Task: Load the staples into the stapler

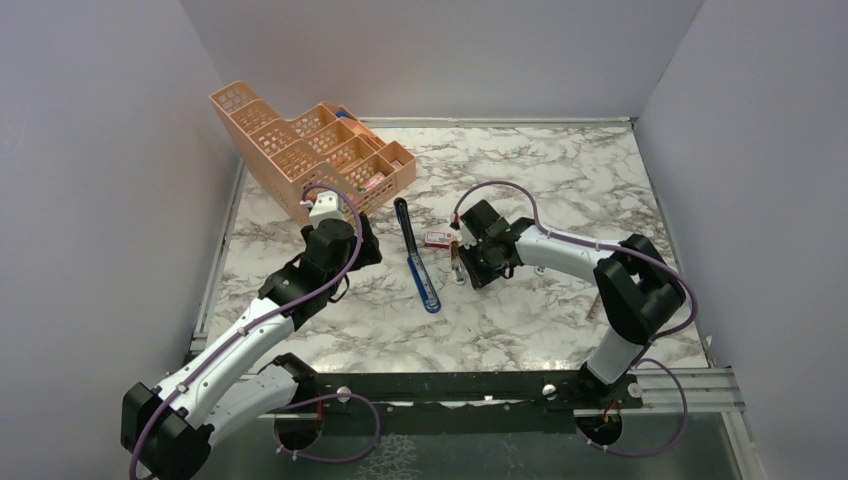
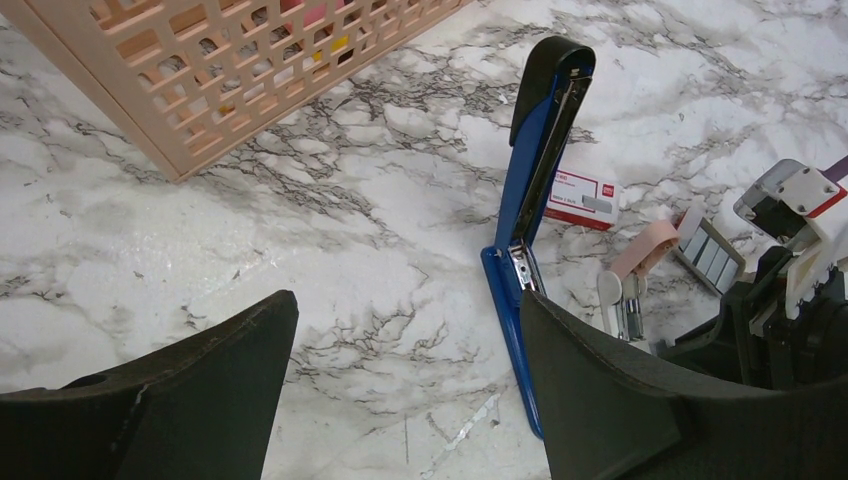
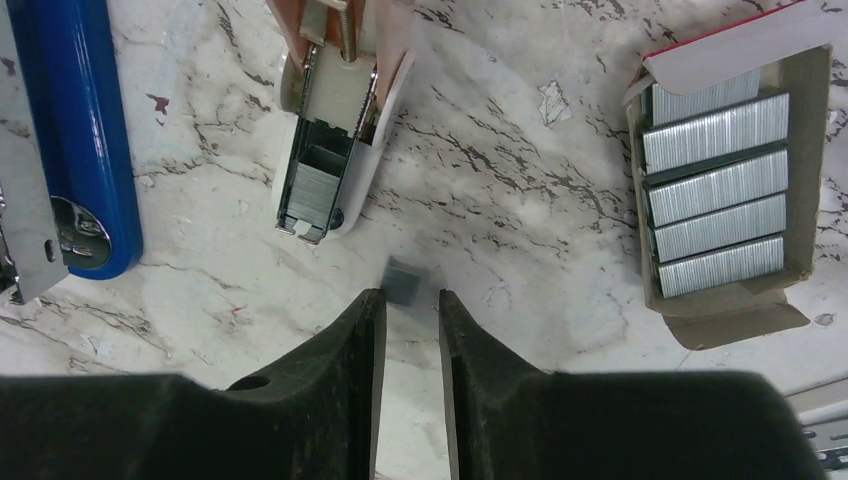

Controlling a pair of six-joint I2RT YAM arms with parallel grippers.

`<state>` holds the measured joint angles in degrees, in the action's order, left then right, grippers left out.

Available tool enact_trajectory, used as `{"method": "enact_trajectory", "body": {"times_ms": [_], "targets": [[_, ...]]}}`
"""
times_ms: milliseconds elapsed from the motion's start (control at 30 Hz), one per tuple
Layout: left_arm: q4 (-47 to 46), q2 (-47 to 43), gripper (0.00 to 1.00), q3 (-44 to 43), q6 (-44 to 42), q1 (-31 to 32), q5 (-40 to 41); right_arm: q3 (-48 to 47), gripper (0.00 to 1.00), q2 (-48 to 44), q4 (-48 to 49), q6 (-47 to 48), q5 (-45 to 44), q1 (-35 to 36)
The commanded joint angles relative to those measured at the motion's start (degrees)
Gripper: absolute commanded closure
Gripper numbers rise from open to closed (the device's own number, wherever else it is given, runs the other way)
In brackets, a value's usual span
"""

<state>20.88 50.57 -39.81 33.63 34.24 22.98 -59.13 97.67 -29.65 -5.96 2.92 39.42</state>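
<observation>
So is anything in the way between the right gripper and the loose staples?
Nothing visible. The staples lie on the table just ahead of the right gripper, with no object between them. The small pink tool lies farther off.

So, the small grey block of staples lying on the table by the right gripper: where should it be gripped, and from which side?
Pinch the staples across their two side faces, coming down from above with the right gripper. The block lies flat on the table just past the slightly parted fingertips, in line with their gap, apart from the pink stapler and the staple box.
</observation>
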Motion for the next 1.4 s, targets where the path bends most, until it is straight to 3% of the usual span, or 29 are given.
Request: {"method": "enact_trajectory", "body": {"times_ms": [0, 133, 267, 433, 667, 1367], "targets": [[-0.46, 0.17, 0.17, -0.03, 0.12, -0.23, 0.31, -0.55, 0.66, 1.35, -1.3, 0.62, 1.6, 0.12], [-0.54, 0.47, 0.17, -0.15, 0.12, -0.23, 0.32, -1.36, 0.57, 0.46, -1.45, -2.14, -0.04, 0.13], [-0.49, 0.64, 0.17, -0.19, 0.12, -0.27, 0.3, -1.51, 0.54, -2.12, 0.35, -7.43, -2.29, 0.07], [-0.5, 0.61, 0.17, -0.23, 0.12, -0.23, 0.4, -1.92, 0.53, -2.7, 0.91, -13.98, -4.73, 0.13], [-0.49, 0.52, 0.17, -0.24, 0.12, -0.23, 0.47, -3.14, 0.61, -0.55, -1.83, -23.59, -7.9, 0.5], [-0.49, -0.9, 0.17, 0.19, 0.47, -0.23, 1.45, -6.61, 0.61, 5.69, -4.12, -18.52, -14.71, 4.36]]}}
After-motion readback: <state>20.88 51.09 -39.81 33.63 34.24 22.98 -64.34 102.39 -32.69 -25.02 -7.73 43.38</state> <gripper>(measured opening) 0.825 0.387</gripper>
